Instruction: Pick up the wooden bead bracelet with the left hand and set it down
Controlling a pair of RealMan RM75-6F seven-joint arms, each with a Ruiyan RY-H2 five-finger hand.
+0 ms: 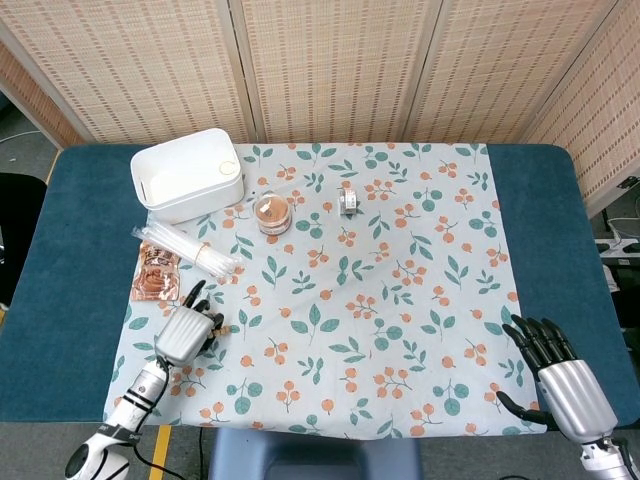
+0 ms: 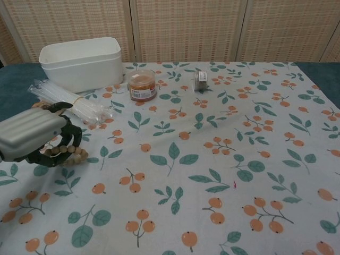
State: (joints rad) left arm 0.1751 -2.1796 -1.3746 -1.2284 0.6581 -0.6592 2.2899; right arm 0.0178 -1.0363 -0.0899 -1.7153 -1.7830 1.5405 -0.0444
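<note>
Bracelet [image 2: 65, 153] gripped in curled fingers of left hand [image 2: 33, 135], beads hanging beneath palm.

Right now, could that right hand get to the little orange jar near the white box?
Probably not easily. The right hand sits at the table's near right corner, the orange jar far across toward the white box. Nothing blocks the way; it looks a long stretch.

The left hand [image 1: 185, 332] has a ribbed, pale silver-grey back plate and dark, near-black fingers [image 2: 73, 139]. Its wrist narrows into a grey-and-white forearm with a dark band. The right hand [image 1: 560, 385] matches it: a ribbed silver shell and glossy black fingers [image 1: 538, 338].
</note>
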